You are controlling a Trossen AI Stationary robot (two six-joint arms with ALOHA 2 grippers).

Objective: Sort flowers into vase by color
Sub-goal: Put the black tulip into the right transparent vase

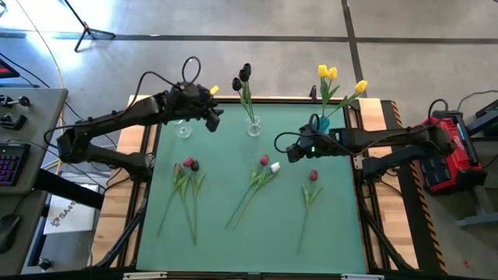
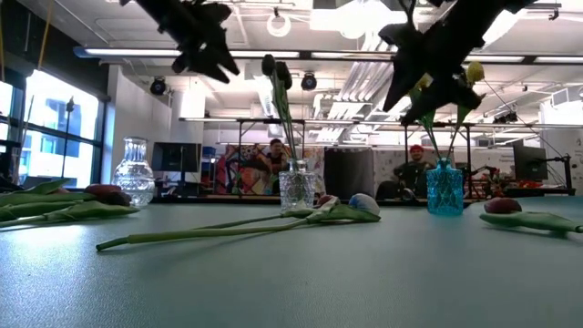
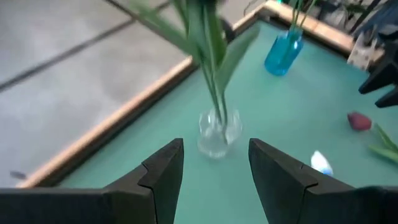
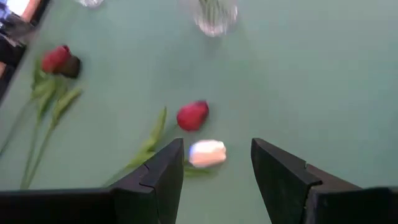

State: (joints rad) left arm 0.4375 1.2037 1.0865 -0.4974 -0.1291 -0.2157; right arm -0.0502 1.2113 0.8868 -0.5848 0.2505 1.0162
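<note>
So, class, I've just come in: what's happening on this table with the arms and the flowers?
A two-armed robot is sorting artificial tulips into vases by colour. Yellow tulips already stand in the blue vase, and black tulips in the middle clear vase. A second clear vase looks empty. Red, black and white tulips lie on the green mat. The left gripper hangs open near the middle clear vase; the right gripper is open above the loose flowers. Neither holds anything.

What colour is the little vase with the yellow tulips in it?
Bright see-through blue. The small blue glass vase shows best in the low view, standing upright with the yellow tulips in it.
</note>
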